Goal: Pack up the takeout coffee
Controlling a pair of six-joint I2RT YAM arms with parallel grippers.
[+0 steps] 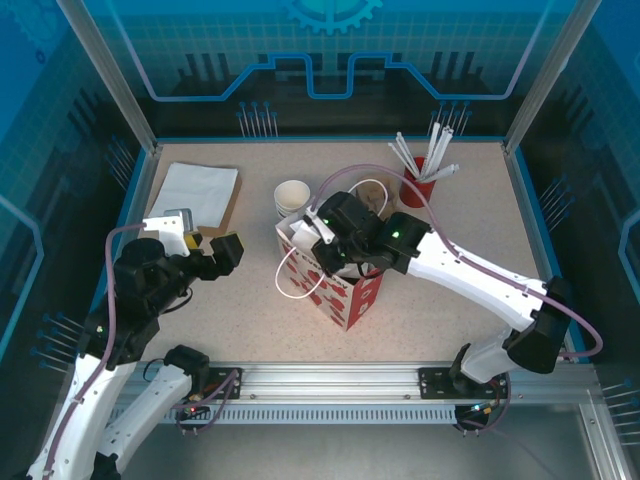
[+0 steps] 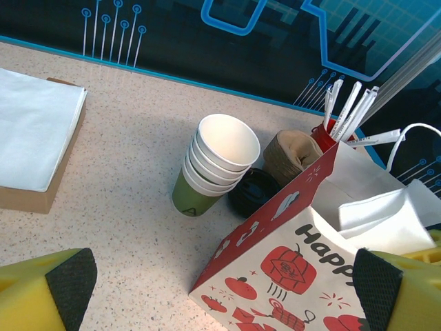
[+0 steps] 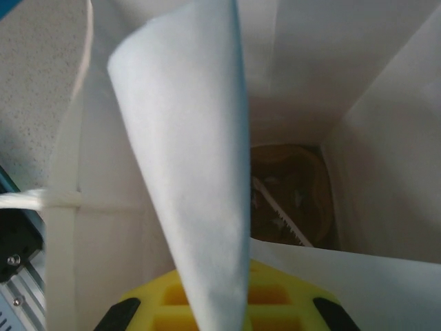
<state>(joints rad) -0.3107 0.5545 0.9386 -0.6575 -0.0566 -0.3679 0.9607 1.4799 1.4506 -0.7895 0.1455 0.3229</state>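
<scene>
Meanwhile right arm [image 1: 470,275] over the bag [image 1: 352,296], right fingers [image 3: 118,316] tight on a white napkin [image 3: 186,172]; left fingers [image 2: 69,283] wide.

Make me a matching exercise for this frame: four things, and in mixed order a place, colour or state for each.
1 cup stack
2 straws
3 napkin
4 left tool

a in a red cup
b open, left of the bag
c green outside, white inside
d in the bag's mouth

Pairs: 1c, 2a, 3d, 4b
</scene>
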